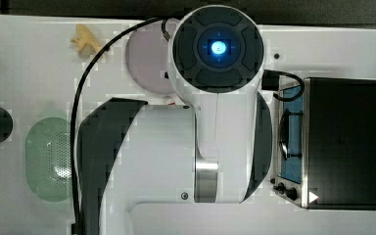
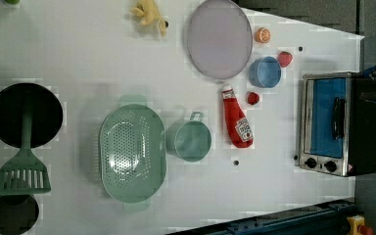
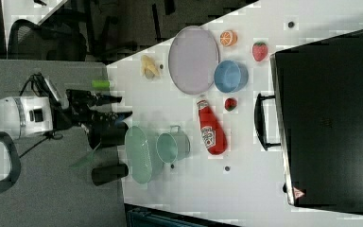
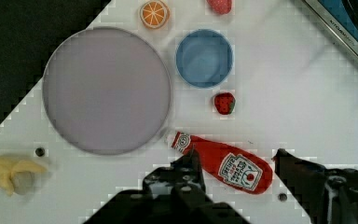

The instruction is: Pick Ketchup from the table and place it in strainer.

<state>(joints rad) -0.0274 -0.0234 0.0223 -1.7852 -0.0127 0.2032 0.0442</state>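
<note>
Top view is mostly arm over the middle of the table, left view has the Ketchup point(image 2: 237, 120) lying on the surface point(image 2: 78, 58) beside a green cup point(image 2: 190, 140), and wrist view catches the gripper point(image 4: 235, 163) open above it, so nothing's picked yet.

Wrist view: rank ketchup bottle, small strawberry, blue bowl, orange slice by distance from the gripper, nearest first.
Gripper, jaws open.
1. Ketchup bottle: lying on the table between the jaws.
2. Small strawberry: just beyond the bottle.
3. Blue bowl: past the strawberry.
4. Orange slice: farthest, beside the lilac plate.
</note>
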